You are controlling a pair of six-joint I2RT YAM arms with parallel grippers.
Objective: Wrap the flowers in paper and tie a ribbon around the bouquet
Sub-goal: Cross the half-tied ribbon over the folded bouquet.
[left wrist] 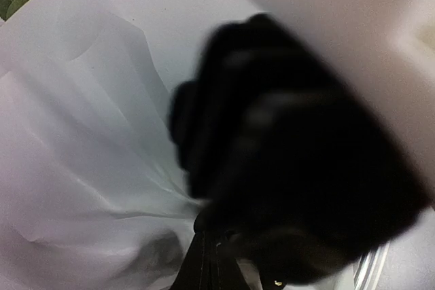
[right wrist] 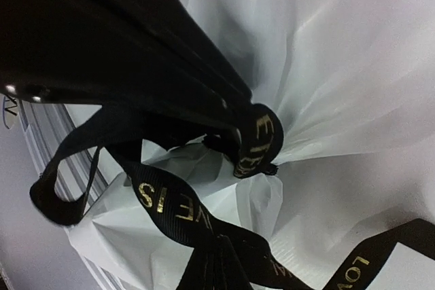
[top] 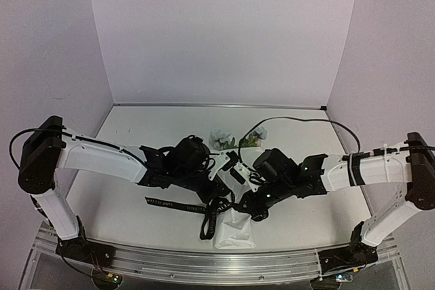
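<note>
Right wrist view shows the right gripper (right wrist: 234,123) with its two black fingers pressed together. The tips are at a loose length of the black ribbon, below the narrow waist of the bouquet (right wrist: 353,59). Gold letters are printed along the ribbon. One loose loop hangs from the waist toward the left of this view, and other lengths cross the white paper (right wrist: 136,236) below the waist. The paper is gathered into many folds there and opens wide above.

In the top view the left gripper (top: 231,168) is just beside the right one, over the middle of the bouquet. It is clenched. A dark shape close to the lens blurs its own camera, so I cannot tell if anything is between its fingers. That camera shows folded paper and, in the top left corner, green leaves and a pink bloom.

The bouquet lies in the centre of the table (top: 136,134). The flowers (top: 234,139) point to the far side, and the closed paper end is near the metal rail (top: 204,263). One ribbon tail lies flat on the table and runs to the left.
</note>
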